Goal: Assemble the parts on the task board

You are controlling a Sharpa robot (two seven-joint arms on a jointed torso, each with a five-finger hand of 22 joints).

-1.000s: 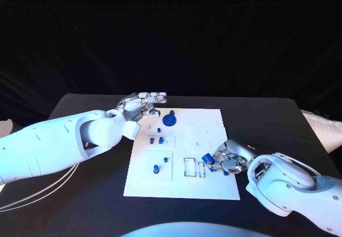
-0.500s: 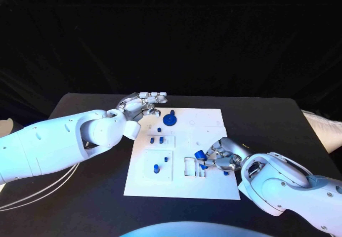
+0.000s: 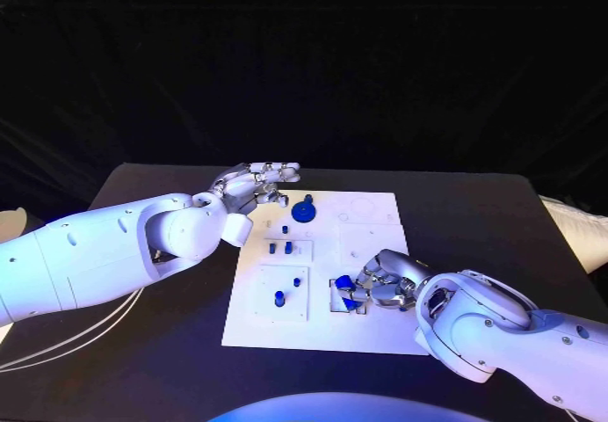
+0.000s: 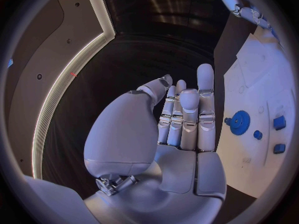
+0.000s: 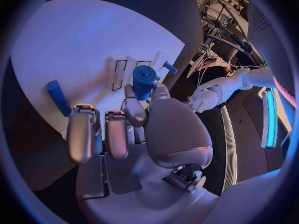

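Task board (image 3: pixel 367 230) partly assembled: we see a blue gear (image 3: pixel 303 212) and several pegs seated. The right hand (image 3: pixel 380 286) pinches a blue cylindrical part (image 5: pixel 144 81) above the rectangular slots (image 5: pixel 127 67), not yet inserted. The left hand (image 3: pixel 254 186) hovers empty, fingers extended.

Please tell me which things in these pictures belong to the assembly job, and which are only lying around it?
Belong to the job:
task board
blue gear on the board
blue peg, held by the right hand
loose blue peg lying on the board
left hand, holding nothing, at the board's far corner

Just lying about:
black table
white cables
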